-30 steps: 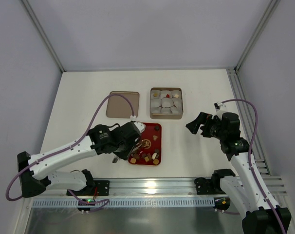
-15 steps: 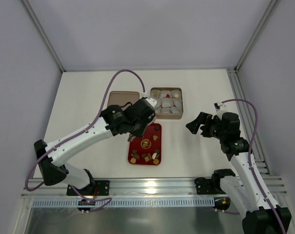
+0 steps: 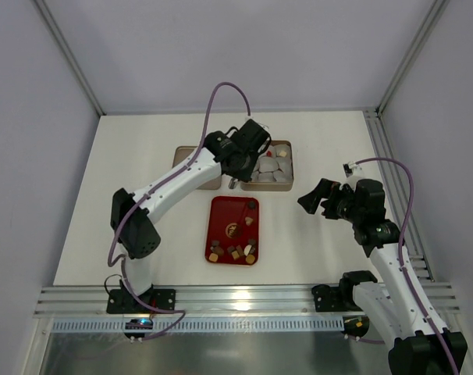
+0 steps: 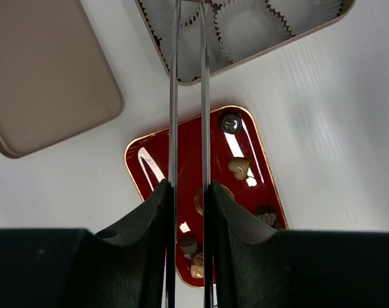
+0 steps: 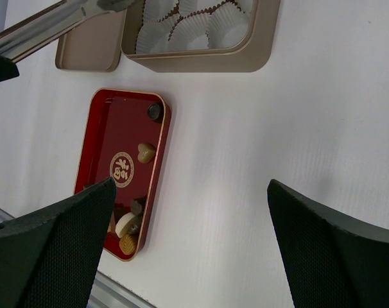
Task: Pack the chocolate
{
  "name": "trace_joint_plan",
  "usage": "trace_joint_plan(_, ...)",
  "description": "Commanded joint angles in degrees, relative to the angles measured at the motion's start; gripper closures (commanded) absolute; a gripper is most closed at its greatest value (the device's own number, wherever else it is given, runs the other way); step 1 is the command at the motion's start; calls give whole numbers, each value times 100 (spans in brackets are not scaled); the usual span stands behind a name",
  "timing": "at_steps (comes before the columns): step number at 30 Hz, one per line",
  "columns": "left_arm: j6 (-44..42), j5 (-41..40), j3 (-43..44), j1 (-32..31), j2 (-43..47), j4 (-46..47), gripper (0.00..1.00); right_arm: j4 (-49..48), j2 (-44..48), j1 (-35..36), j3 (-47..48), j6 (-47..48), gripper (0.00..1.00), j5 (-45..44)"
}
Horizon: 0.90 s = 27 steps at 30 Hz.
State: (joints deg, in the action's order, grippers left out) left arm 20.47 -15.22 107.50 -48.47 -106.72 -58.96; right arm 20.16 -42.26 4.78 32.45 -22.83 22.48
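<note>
Step, likely: transfer from tray (image 3: 221, 215) to tin (image 3: 286, 181), just beyond tray. Left pincer (image 4: 189, 13) over tin, blades nearly together; load not visible. Right pincer (image 5: 191, 186) wide apart, empty, beside tray. Chocolate (image 3: 234, 251) mostly at tray's near end. Next: release into a vacant cup (image 4: 246, 29).

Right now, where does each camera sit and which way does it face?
Top external: above and behind the robot, facing down at the table; shows left gripper at the tin, right gripper aside.
Left wrist: looks down along its thin fingers at tin, lid, tray.
Right wrist: looks down-left at tray and tin; its dark fingers fill the bottom corners.
Shared: tray and tin in all three.
</note>
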Motion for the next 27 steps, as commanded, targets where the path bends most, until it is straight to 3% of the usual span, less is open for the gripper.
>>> trace_joint_plan(1,-201,-16,447,101,-226,112,81,-144,-19,41,245,7,0,90)
trace_joint_plan(8,-236,-147,394,189,-499,139,79,-153,-19,41,192,24,0,90)
trace_joint_plan(18,-315,-297,324,224,-622,218,58,-153,-10,41,165,24,0,107)
trace_joint_plan(27,-403,-16,324,206,-281,218,59,-144,16,41,157,33,0,90)
